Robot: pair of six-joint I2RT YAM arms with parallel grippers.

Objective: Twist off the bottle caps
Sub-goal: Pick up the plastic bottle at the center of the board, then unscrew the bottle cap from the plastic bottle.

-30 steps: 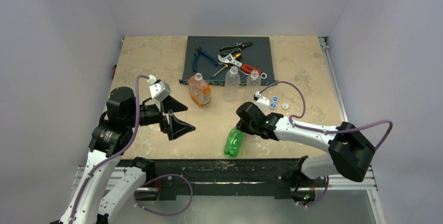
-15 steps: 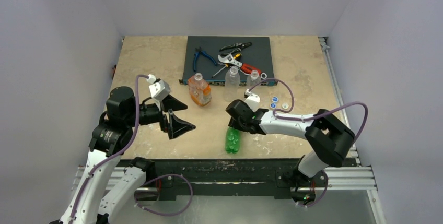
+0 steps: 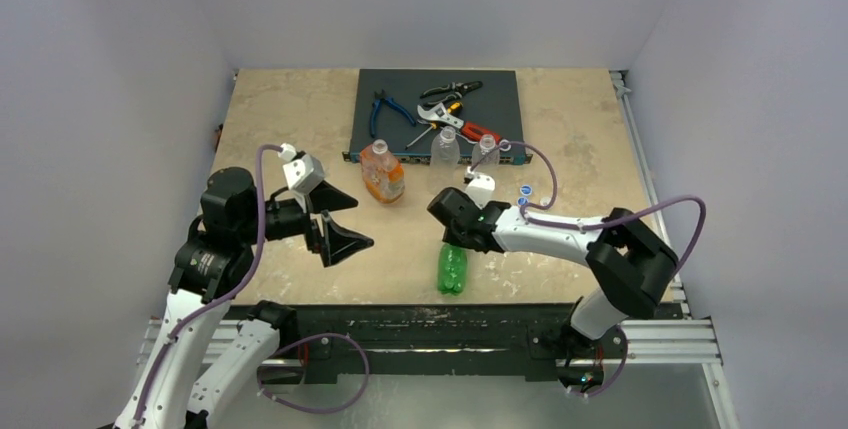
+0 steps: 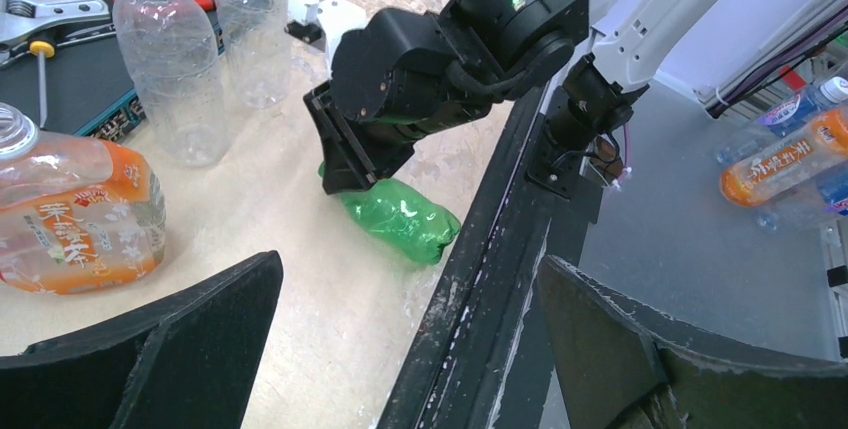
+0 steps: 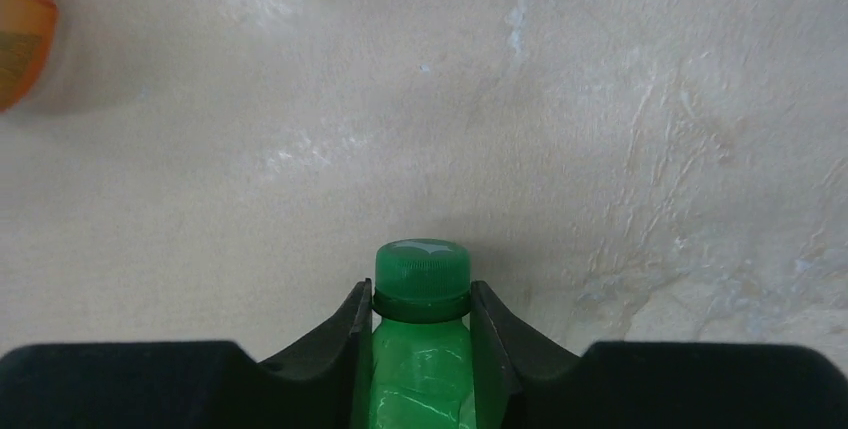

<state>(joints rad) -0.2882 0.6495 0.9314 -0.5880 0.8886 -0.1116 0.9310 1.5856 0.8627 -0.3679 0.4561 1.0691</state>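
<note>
There is writing on the orange label of the squat bottle (image 4: 70,224): pale characters, though what they say can't be made out. That bottle and the two clear bottles (image 4: 172,64) stand open-necked at the front edge of a dark mat (image 3: 400,89). The green bottle (image 3: 452,269) lies on its side near the table's front edge, well apart from the others, its body translucent and crinkled. The green cap (image 5: 421,267), ribbed around its rim, sits on its neck. The right gripper (image 5: 421,301) is clamped on that neck just below the cap, one finger on each side. The left gripper (image 3: 343,221) hangs spread wide above the table, holding nothing. Two loose caps (image 3: 524,195) lie blue face up beside the right arm. Hand tools (image 3: 445,107) lie on the mat. The table (image 3: 290,119) is beige with marbled veining, closed in by plain pale walls (image 3: 120,49).
</note>
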